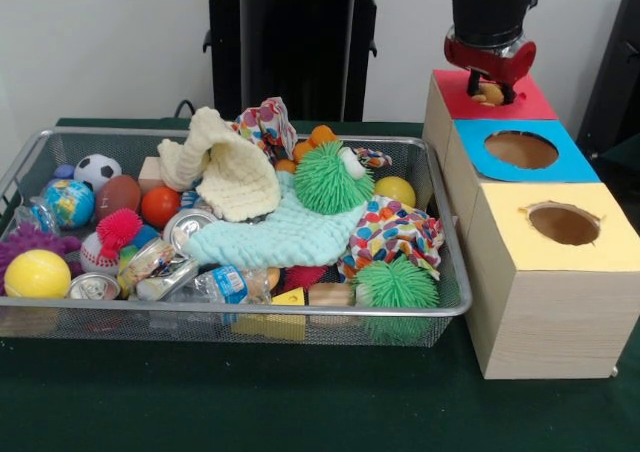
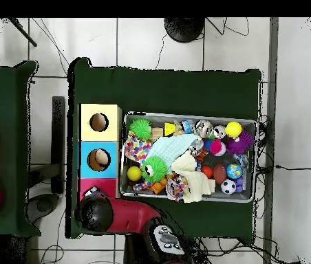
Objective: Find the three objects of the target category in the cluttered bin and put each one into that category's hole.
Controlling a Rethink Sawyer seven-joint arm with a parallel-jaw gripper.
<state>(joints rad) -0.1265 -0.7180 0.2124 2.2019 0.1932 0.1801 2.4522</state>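
Now arm hangs vertical, claw (image 1: 491, 89) clenched on small orange obj (image 1: 489, 93) over red-topped box (image 1: 490, 102) hole.

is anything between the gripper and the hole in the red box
Nothing visible except what it's holding. The gripper hangs directly over the red box, with a small orange-tan object in it just above the top. The hole itself is hidden behind the gripper, and the arm covers it from overhead.

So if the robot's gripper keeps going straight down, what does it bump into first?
Most likely the wooden box with the red top. The red gripper points down right above it, with something small and orange between its fingertips, apparently over that box's hole, though depth is unclear.
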